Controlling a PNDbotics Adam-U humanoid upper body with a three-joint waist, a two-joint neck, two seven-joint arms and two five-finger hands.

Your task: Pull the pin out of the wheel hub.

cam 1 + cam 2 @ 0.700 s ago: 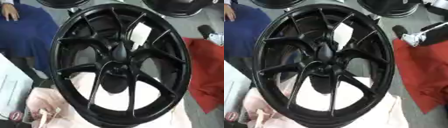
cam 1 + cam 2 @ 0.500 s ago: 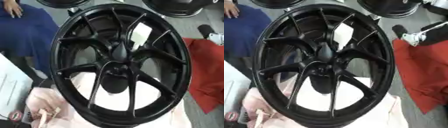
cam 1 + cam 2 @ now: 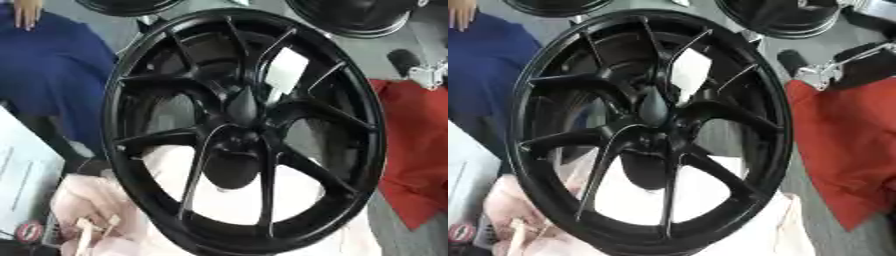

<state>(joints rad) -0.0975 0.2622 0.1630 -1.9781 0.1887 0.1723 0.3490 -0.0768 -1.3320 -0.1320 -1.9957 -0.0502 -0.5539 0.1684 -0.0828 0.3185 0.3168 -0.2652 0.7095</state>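
A black wheel hub [image 3: 245,130] fills the view; its pin seemingly hidden.

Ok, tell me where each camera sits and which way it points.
Left eye view: in the robot's head, looking down onto the black wheel; only a sliver of the right arm shows at the right edge.
Right eye view: beside the first, same downward look; more of that black-and-silver arm shows, upper right.
Shared: the wheel and the red cloth, in nearly the same picture.
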